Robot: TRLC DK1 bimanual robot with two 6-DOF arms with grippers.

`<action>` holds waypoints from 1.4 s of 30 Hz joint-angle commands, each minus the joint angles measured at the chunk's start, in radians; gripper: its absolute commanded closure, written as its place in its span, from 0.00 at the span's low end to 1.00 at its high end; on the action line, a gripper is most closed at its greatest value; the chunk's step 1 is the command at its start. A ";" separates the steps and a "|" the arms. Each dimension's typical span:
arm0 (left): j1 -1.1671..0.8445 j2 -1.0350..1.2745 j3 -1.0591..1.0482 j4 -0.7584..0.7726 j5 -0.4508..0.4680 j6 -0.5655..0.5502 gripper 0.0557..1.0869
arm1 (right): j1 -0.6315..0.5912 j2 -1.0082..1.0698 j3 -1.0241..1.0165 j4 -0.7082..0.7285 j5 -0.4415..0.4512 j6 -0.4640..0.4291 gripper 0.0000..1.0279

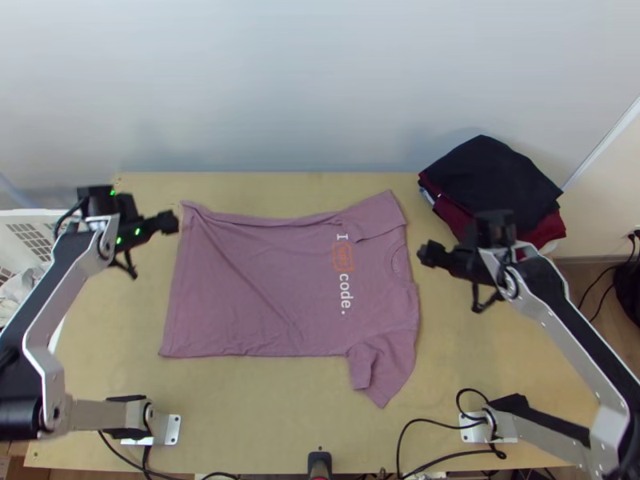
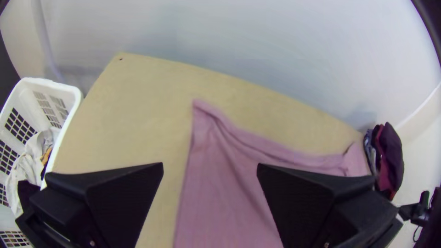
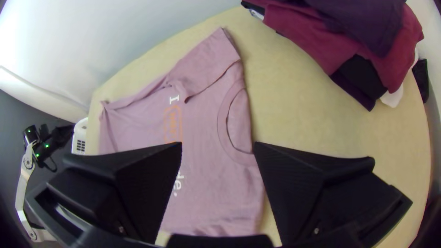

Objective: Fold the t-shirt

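The pale wooden table [image 1: 264, 416] bears the t-shirt [image 1: 264, 288], spread mid-table between left gripper [image 2: 210, 165] and right gripper [image 3: 218, 144], both wide open, empty — a shallow pinch might lift only its top layer, skewing the fold.

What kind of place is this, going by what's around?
Probably a laundry-folding station: a t-shirt lies spread on a wooden table, with a pile of clothes at its far right and a laundry basket on the left.

Top view high, steeply downward; wrist views closer, from opposite sides, t-shirt [image 1: 240, 296] in all
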 commanded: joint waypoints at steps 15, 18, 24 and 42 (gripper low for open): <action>0.073 -0.259 -0.127 -0.143 0.010 0.144 0.04 | -0.015 -0.057 -0.271 -0.240 -0.119 -0.042 0.33; 0.073 -0.277 -0.132 -0.154 0.010 0.144 0.04 | 0.016 -0.057 -0.300 -0.238 -0.125 -0.042 0.44; 0.073 -0.297 -0.141 -0.158 0.010 0.143 0.04 | 0.058 -0.041 -0.320 -0.234 -0.137 -0.040 0.57; 0.087 -0.322 -0.172 -0.163 0.008 0.155 0.04 | 0.131 0.087 -0.345 -0.123 -0.140 -0.030 0.39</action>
